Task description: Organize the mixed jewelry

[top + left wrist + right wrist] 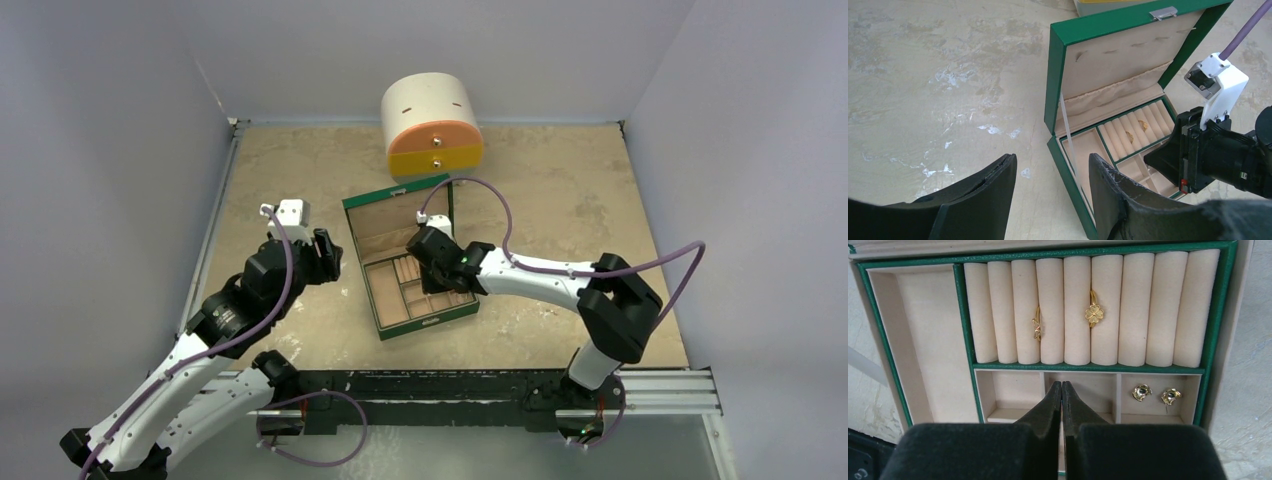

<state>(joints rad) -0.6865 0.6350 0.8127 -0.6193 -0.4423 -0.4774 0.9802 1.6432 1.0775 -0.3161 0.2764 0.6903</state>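
While the right gripper (pixel 1062 390) hangs pinched together over the green box (pixel 1219 315), a gold clover ring (pixel 1094 314) and a second gold ring (pixel 1037 326) sit between its rolls, two gold earrings (pixel 1142 392) in its right compartment; the left gripper (pixel 1052 161) gapes empty

Green box (pixel 428 322), drawer chest (pixel 430 125) on table (pixel 560 200)

White arm links (pixel 540 283), black joints (pixel 625 312), purple cables (pixel 470 181) (one small green light (pixel 463 262))
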